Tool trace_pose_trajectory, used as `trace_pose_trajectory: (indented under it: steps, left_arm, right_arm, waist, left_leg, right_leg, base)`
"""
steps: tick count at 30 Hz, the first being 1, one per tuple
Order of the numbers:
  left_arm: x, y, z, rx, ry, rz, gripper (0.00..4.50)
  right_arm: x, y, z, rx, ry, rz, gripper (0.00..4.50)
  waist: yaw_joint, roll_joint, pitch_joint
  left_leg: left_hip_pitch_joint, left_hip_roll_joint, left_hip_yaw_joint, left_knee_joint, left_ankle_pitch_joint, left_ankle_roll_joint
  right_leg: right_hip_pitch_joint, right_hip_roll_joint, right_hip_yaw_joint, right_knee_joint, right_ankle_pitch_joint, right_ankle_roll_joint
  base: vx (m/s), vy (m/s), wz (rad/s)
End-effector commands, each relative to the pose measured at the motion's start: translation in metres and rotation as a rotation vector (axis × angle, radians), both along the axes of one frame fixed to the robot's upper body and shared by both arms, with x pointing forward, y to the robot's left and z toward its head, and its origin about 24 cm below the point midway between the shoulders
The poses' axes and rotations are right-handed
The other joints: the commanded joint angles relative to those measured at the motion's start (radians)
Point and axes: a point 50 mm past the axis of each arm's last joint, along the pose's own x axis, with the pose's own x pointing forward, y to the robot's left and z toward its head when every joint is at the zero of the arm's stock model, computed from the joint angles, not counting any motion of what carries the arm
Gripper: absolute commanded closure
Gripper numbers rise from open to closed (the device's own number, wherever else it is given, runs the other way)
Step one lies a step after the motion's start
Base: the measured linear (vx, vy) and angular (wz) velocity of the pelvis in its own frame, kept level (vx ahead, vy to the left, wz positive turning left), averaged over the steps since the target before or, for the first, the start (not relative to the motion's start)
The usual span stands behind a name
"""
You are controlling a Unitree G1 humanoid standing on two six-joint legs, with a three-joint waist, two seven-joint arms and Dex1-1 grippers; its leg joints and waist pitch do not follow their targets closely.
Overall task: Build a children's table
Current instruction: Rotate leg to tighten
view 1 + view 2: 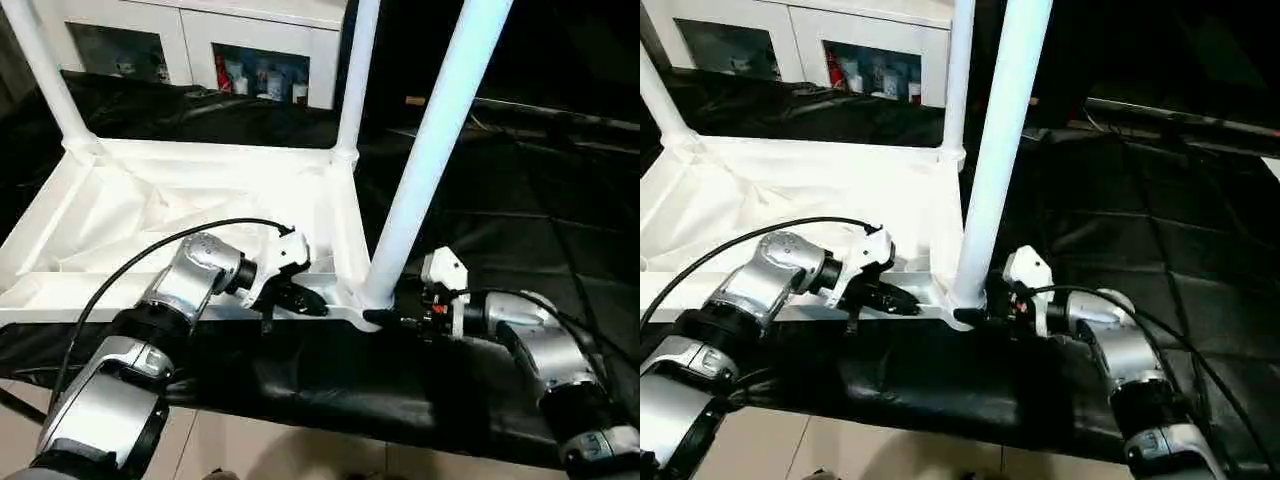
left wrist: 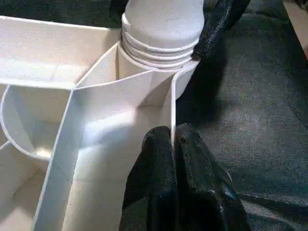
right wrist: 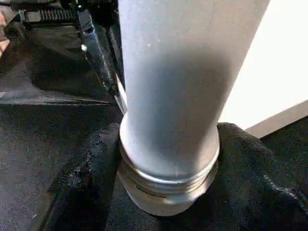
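- the children's table top point(image 1: 150, 215) is lying upside down on the black-draped work table point(image 1: 520, 230), ribbed underside facing up; takes up the left half of the head view
- three legs are standing up out of corner sockets: the far-left leg point(image 1: 45, 80), the far-right leg point(image 1: 358, 75) and the near-right leg point(image 1: 435, 140), which is the big one right up front
- left gripper point(image 1: 300, 298) is pinched tight on the thin near edge wall of the top, just beside that near-right socket; in the wrist view its two black fingers point(image 2: 159, 178) squeeze the rim with no gap
- right gripper point(image 1: 385, 312) is wrapped round the base of the near-right leg, right above the threaded collar point(image 3: 166, 190); one finger point(image 3: 86, 178) each side, jaws fairly wide, touching the tube
- white cabinets point(image 1: 250, 45) sit along the back wall
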Motion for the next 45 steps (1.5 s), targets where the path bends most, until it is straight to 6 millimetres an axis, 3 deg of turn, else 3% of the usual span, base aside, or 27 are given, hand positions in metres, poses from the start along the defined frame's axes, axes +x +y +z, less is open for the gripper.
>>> trace_pose_trajectory:
  steps: [1, 4, 5, 6, 7, 8, 9, 10, 11, 12, 14, 17, 18, 19, 22, 23, 24, 25, 26, 29, 30, 31, 32, 33, 34, 37, 45]
  left_arm:
    - [0.001, -0.008, -0.005, -0.013, -0.016, 0.055, 4.5]
    - [0.008, -0.017, -0.006, -0.022, -0.06, 0.142, 4.5]
    - [0.011, -0.024, -0.009, -0.018, -0.087, 0.203, 4.5]
    - [0.012, -0.025, -0.009, -0.017, -0.093, 0.216, 4.5]
    - [0.014, -0.032, -0.012, -0.011, -0.113, 0.261, 4.5]
    - [0.016, -0.039, -0.014, -0.012, -0.119, 0.294, 4.5]
    - [0.016, -0.044, -0.015, -0.014, -0.122, 0.313, 4.5]
    - [0.015, -0.058, -0.017, -0.026, -0.125, 0.345, 4.5]
    - [0.015, -0.058, -0.017, -0.026, -0.125, 0.345, 4.5]
    - [0.014, -0.066, -0.019, -0.03, -0.126, 0.351, 4.5]
    - [0.012, -0.08, -0.021, -0.023, -0.144, 0.355, 4.5]
    - [0.008, -0.092, -0.021, -0.038, -0.155, 0.316, 4.5]
    - [0.008, -0.094, -0.021, -0.043, -0.157, 0.308, 4.5]
    - [0.007, -0.094, -0.02, -0.045, -0.164, 0.296, 4.5]
    - [0.007, -0.091, -0.02, -0.045, -0.173, 0.276, 4.5]
    - [0.007, -0.09, -0.02, -0.044, -0.173, 0.275, 4.5]
    - [0.008, -0.085, -0.02, -0.041, -0.172, 0.26, 4.5]
    - [0.007, -0.077, -0.019, -0.044, -0.165, 0.232, 4.5]
    - [0.007, -0.077, -0.019, -0.044, -0.165, 0.232, 4.5]
    - [0.005, -0.061, -0.018, -0.052, -0.151, 0.177, 4.5]
    - [0.004, -0.055, -0.017, -0.053, -0.144, 0.155, 4.5]
    - [0.003, -0.048, -0.017, -0.051, -0.134, 0.132, 4.5]
    - [0.002, -0.044, -0.016, -0.048, -0.126, 0.116, 4.5]
    - [0.0, -0.039, -0.016, -0.045, -0.116, 0.089, 4.5]
    - [0.0, -0.037, -0.015, -0.044, -0.111, 0.081, 4.5]
    - [-0.003, -0.027, -0.013, -0.043, -0.078, 0.044, 4.5]
    - [-0.008, -0.012, -0.01, -0.043, -0.03, -0.013, 4.5]
  right_arm:
    - [0.0, 0.005, -0.002, 0.06, 0.016, -0.052, 1.78]
    - [0.004, 0.006, -0.01, 0.073, 0.022, -0.178, 1.78]
    - [0.007, 0.006, -0.019, 0.054, 0.036, -0.281, 1.78]
    - [0.008, 0.006, -0.021, 0.05, 0.039, -0.303, 1.78]
    - [0.009, 0.006, -0.026, 0.041, 0.051, -0.379, 1.78]
    - [0.011, 0.007, -0.029, 0.042, 0.06, -0.451, 1.78]
    - [0.012, 0.008, -0.031, 0.047, 0.067, -0.498, 1.78]
    - [0.016, 0.013, -0.035, 0.052, 0.08, -0.6, 1.78]
    - [0.016, 0.013, -0.035, 0.052, 0.08, -0.6, 1.78]
    - [0.019, 0.017, -0.036, 0.046, 0.08, -0.655, 1.78]
    - [0.025, 0.029, -0.035, 0.032, 0.068, -0.715, 1.78]
    - [0.028, 0.049, -0.03, 0.001, -0.012, -0.658, 1.78]
    - [0.028, 0.053, -0.028, -0.01, -0.039, -0.633, 1.24]
    - [0.028, 0.056, -0.026, -0.004, -0.054, -0.61, 1.1]
    - [0.029, 0.057, -0.022, 0.047, -0.052, -0.601, 1.04]
    - [0.029, 0.057, -0.021, 0.048, -0.054, -0.598, 0.74]
    - [0.028, 0.054, -0.018, 0.054, -0.075, -0.568, 0.66]
    - [0.027, 0.048, -0.015, 0.075, -0.081, -0.526, 0.64]
    - [0.027, 0.048, -0.015, 0.075, -0.081, -0.526, 0.64]
    - [0.023, 0.032, -0.011, 0.091, -0.088, -0.441, 0.64]
    - [0.021, 0.024, -0.009, 0.089, -0.093, -0.401, 0.64]
    - [0.018, 0.017, -0.008, 0.081, -0.098, -0.364, 0.64]
    - [0.016, 0.012, -0.007, 0.075, -0.101, -0.337, 0.64]
    - [0.014, 0.005, -0.005, 0.068, -0.104, -0.306, 0.64]
    - [0.013, 0.003, -0.004, 0.064, -0.106, -0.294, 0.64]
    - [0.009, -0.006, 0.001, 0.056, -0.104, -0.236, 0.64]
    - [0.004, -0.011, 0.006, 0.039, -0.068, -0.095, 0.64]
  waist:
    - [0.002, 0.006, -0.052]
    - [0.001, 0.004, -0.05]
    - [0.0, 0.012, -0.047]
    - [-0.002, 0.01, -0.046]
    - [0.002, 0.02, -0.046]
    - [0.0, 0.022, -0.047]
    - [-0.002, 0.016, -0.046]
    - [-0.005, 0.02, -0.047]
    - [-0.006, 0.02, -0.047]
    - [-0.006, 0.027, -0.049]
    - [-0.01, 0.025, -0.049]
    - [-0.014, 0.027, -0.05]
    - [-0.014, 0.027, -0.05]
    - [-0.014, 0.026, -0.05]
    - [-0.013, 0.026, -0.05]
    - [-0.014, 0.027, -0.049]
    - [-0.012, 0.02, -0.05]
    - [-0.011, 0.023, -0.051]
    - [-0.01, 0.019, -0.051]
    - [-0.004, 0.021, -0.051]
    - [-0.004, 0.009, -0.051]
    - [0.002, 0.013, -0.053]
    - [0.003, 0.016, -0.052]
    - [0.005, 0.001, -0.051]
    - [0.008, 0.008, -0.051]
    - [0.011, -0.001, -0.05]
    - [0.014, -0.004, -0.047]
  left_leg:
    - [-0.001, -0.003, 0.016, -0.058, -0.238, 0.077]
    - [0.002, -0.004, 0.016, -0.061, -0.267, 0.055]
    - [0.002, -0.006, 0.016, -0.062, -0.289, 0.046]
    - [0.002, -0.007, 0.015, -0.062, -0.298, 0.039]
    - [0.005, -0.009, 0.011, -0.064, -0.315, 0.031]
    - [0.004, -0.008, 0.01, -0.064, -0.314, 0.025]
    - [0.002, -0.009, 0.012, -0.064, -0.316, 0.025]
    - [0.002, -0.01, 0.01, -0.065, -0.321, 0.023]
    - [0.0, -0.011, 0.01, -0.065, -0.32, 0.022]
    - [0.002, -0.013, 0.01, -0.064, -0.314, 0.022]
    - [-0.002, -0.013, 0.009, -0.064, -0.308, 0.024]
    - [-0.001, -0.014, 0.01, -0.063, -0.316, 0.029]
    - [-0.002, -0.015, 0.01, -0.064, -0.318, 0.032]
    - [-0.003, -0.015, 0.009, -0.065, -0.321, 0.037]
    - [-0.003, -0.014, 0.01, -0.066, -0.329, 0.049]
    - [-0.003, -0.013, 0.01, -0.067, -0.33, 0.05]
    - [-0.004, -0.013, 0.01, -0.066, -0.328, 0.052]
    - [-0.005, -0.013, 0.01, -0.066, -0.319, 0.057]
    - [-0.007, -0.013, 0.01, -0.066, -0.315, 0.063]
    - [-0.005, -0.009, 0.014, -0.064, -0.282, 0.088]
    - [-0.004, -0.008, 0.015, -0.064, -0.276, 0.091]
    - [-0.007, -0.006, 0.015, -0.063, -0.243, 0.102]
    - [-0.005, -0.004, 0.016, -0.062, -0.237, 0.102]
    - [-0.009, -0.005, 0.015, -0.062, -0.229, 0.106]
    - [-0.008, -0.002, 0.016, -0.063, -0.222, 0.106]
    - [-0.006, -0.001, 0.016, -0.063, -0.216, 0.105]
    - [-0.004, -0.002, 0.019, -0.061, -0.215, 0.1]
  right_leg:
    - [0.058, -0.037, 0.023, -0.056, -0.168, -0.249]
    - [0.053, -0.037, 0.022, -0.064, -0.233, -0.229]
    - [0.05, -0.037, 0.023, -0.071, -0.28, -0.214]
    - [0.049, -0.037, 0.022, -0.072, -0.306, -0.206]
    - [0.05, -0.039, 0.021, -0.076, -0.355, -0.189]
    - [0.049, -0.038, 0.022, -0.078, -0.357, -0.179]
    - [0.048, -0.034, 0.021, -0.08, -0.354, -0.173]
    - [0.049, -0.035, 0.021, -0.082, -0.363, -0.168]
    - [0.048, -0.035, 0.021, -0.081, -0.367, -0.165]
    - [0.048, -0.035, 0.021, -0.081, -0.368, -0.161]
    - [0.049, -0.034, 0.021, -0.082, -0.36, -0.16]
    - [0.047, -0.034, 0.02, -0.086, -0.373, -0.151]
    - [0.048, -0.034, 0.02, -0.087, -0.373, -0.149]
    - [0.048, -0.033, 0.019, -0.087, -0.37, -0.148]
    - [0.047, -0.033, 0.02, -0.086, -0.363, -0.153]
    - [0.047, -0.033, 0.02, -0.087, -0.366, -0.153]
    - [0.048, -0.034, 0.019, -0.087, -0.367, -0.152]
    - [0.049, -0.035, 0.02, -0.085, -0.36, -0.154]
    - [0.052, -0.036, 0.02, -0.085, -0.354, -0.155]
    - [0.051, -0.038, 0.022, -0.081, -0.303, -0.18]
    - [0.053, -0.037, 0.021, -0.081, -0.297, -0.183]
    - [0.057, -0.041, 0.023, -0.074, -0.274, -0.192]
    - [0.053, -0.04, 0.023, -0.074, -0.262, -0.197]
    - [0.057, -0.04, 0.021, -0.068, -0.258, -0.198]
    - [0.054, -0.041, 0.023, -0.068, -0.247, -0.202]
    - [0.056, -0.041, 0.022, -0.063, -0.229, -0.207]
    - [0.053, -0.042, 0.025, -0.063, -0.241, -0.209]
  base:
    - [0.0, 0.0, 0.0]
    - [0.0, 0.0, 0.0]
    - [0.0, 0.0, 0.0]
    - [0.0, 0.0, 0.0]
    - [0.0, 0.0, 0.0]
    - [0.0, 0.0, 0.0]
    - [0.0, 0.0, 0.0]
    - [0.0, 0.0, 0.0]
    - [0.0, 0.0, 0.0]
    - [0.0, 0.0, 0.0]
    - [0.0, 0.0, 0.0]
    - [0.0, 0.0, 0.0]
    - [0.0, 0.0, 0.0]
    - [0.0, 0.0, 0.0]
    - [0.0, 0.0, 0.0]
    - [0.0, 0.0, 0.0]
    - [0.0, 0.0, 0.0]
    - [0.0, 0.0, 0.0]
    - [0.0, 0.0, 0.0]
    - [0.0, 0.0, 0.0]
    - [0.0, 0.0, 0.0]
    - [0.0, 0.0, 0.0]
    - [0.0, 0.0, 0.0]
    - [0.0, 0.0, 0.0]
    - [0.0, 0.0, 0.0]
    - [0.0, 0.0, 0.0]
    - [0.0, 0.0, 0.0]
